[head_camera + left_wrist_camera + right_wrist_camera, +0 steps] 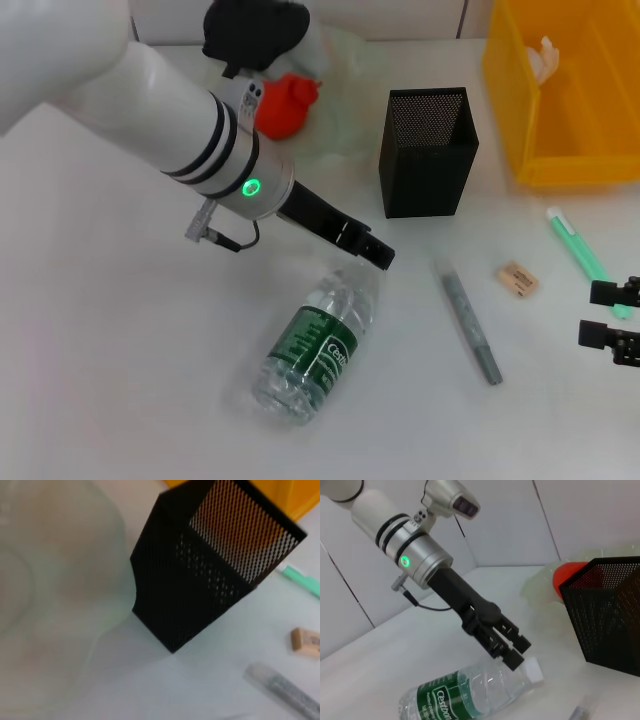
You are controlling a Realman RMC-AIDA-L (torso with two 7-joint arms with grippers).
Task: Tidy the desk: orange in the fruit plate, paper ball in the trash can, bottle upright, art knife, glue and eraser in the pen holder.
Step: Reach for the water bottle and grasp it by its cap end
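The clear plastic water bottle with the dark green label (318, 345) lay on its side on the white desk (120, 360). The left gripper (375, 253) hovered just above its white-capped neck, fingers parted and grasping nothing. Farther right stood the black mesh pen holder (428, 150), then the small tan eraser (518, 278). The right gripper (612, 318) rested spread apart at the edge.

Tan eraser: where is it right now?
In the head view, the small tan rectangular eraser lies on the robot's right, between the grey pen-like stick and the green-and-white tube.
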